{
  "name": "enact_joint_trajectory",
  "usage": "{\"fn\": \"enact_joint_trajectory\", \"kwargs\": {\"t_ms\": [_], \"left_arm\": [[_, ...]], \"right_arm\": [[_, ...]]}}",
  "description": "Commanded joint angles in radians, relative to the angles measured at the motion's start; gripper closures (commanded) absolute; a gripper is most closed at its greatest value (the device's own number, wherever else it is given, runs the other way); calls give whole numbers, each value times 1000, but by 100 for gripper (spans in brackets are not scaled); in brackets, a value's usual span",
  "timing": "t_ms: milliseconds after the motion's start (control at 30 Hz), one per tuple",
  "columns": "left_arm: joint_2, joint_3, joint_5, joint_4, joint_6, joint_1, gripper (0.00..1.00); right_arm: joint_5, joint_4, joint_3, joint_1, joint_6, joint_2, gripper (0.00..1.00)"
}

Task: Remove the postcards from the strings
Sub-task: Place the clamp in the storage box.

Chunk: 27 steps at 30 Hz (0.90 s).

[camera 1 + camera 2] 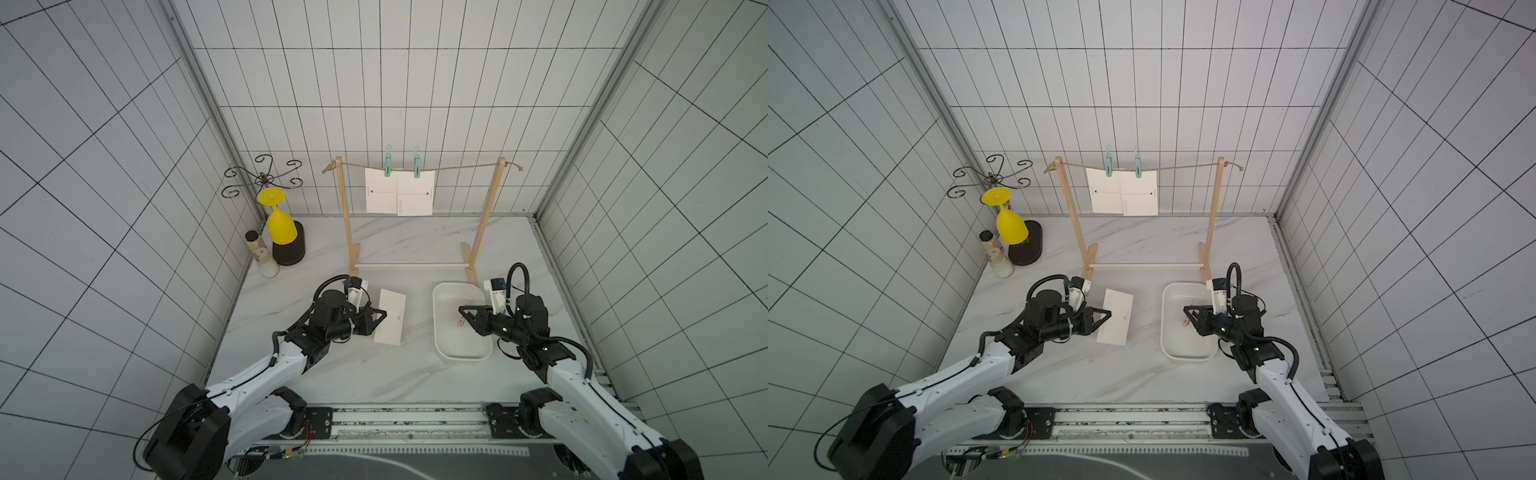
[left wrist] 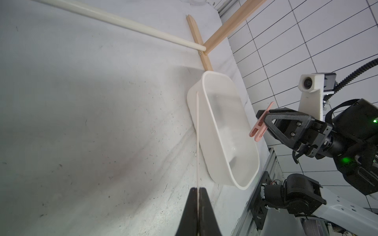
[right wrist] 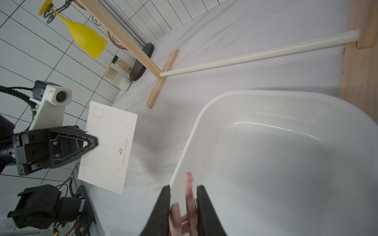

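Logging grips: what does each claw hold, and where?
Left claw pinches a postcard by its long edge; right claw clamps a pink peg around its middle.

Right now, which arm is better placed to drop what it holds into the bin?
Right. The right gripper, shut on the pink peg, hangs over the bin. The left gripper holds a postcard over the table beside the bin, so it would probably need to move across first.

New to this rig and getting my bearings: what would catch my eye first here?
An upside-down yellow glass hangs in the far left corner. Two postcards hang pegged on the rope at the back. Up front, the left gripper holds a third postcard, and the right gripper holds a pink peg over the white tub.
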Motion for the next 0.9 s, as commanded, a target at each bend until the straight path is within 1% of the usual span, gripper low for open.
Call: {"fn": "enact_joint_trajectory", "kwargs": {"t_ms": [0,67,167,233,267,300,333,400,433,533,600,633,733,867], "left_arm": [[31,-29,0,65,-47,-14,94],[55,-46,-3,101,-65,-16,92],[86,-58,1,133,-80,-20,89],[91,-61,-7,132,-80,-21,81],[91,-63,-12,133,-80,-21,79],[91,-64,-19,132,-82,-21,77],[89,-64,-26,131,-83,-20,75],[82,-63,-39,121,-83,-20,73],[77,-58,-48,106,-79,-20,72],[53,-43,-79,55,-56,-20,70],[33,-33,-102,30,-43,-17,70],[24,-25,-112,20,-37,-17,70],[7,5,-130,-7,-16,-15,69],[-18,79,-154,-48,32,-15,68]], "right_arm": [[45,-13,-42,14,15,32,100],[60,-15,-49,17,15,57,100],[61,-17,-47,21,2,91,93],[74,-25,-40,23,-2,107,80],[84,-27,-38,24,-1,111,78],[92,-28,-36,25,0,116,72],[100,-28,-36,25,6,120,62],[107,-29,-32,25,10,122,58],[110,-31,-29,25,11,122,54],[122,-47,-14,24,9,110,49],[138,-56,2,24,6,103,43],[147,-59,13,25,2,101,42],[159,-88,58,25,-13,101,41],[143,-115,135,24,-47,85,40]]}}
